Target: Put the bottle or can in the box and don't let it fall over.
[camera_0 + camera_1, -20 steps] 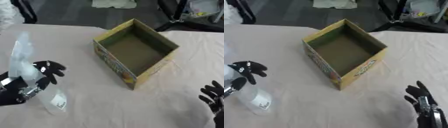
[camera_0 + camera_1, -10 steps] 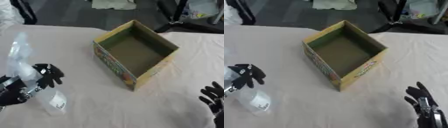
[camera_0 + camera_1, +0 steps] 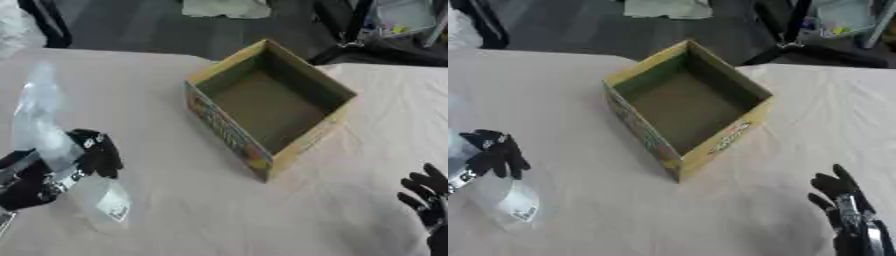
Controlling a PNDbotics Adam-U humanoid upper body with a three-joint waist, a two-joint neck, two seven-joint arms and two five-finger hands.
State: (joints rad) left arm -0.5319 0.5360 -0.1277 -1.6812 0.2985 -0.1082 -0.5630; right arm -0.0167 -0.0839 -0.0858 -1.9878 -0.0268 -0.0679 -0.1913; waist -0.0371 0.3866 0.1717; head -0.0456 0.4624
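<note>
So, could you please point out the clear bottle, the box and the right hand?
clear bottle point(image 3: 42, 127), left eye view, upper body.
box point(image 3: 229, 131), left eye view, printed outer wall.
right hand point(image 3: 843, 207), right eye view, fingers.

No legible text found anywhere. Box: colourful print seen along outer side walls, red, green and yellow patches, lettering-like marks on near right wall, none readable. Bottle: clear plastic, small white label noted near lower end, dark specks on it, too blurred to be read. No numbers, brands or signs made out on table or in background.
</note>
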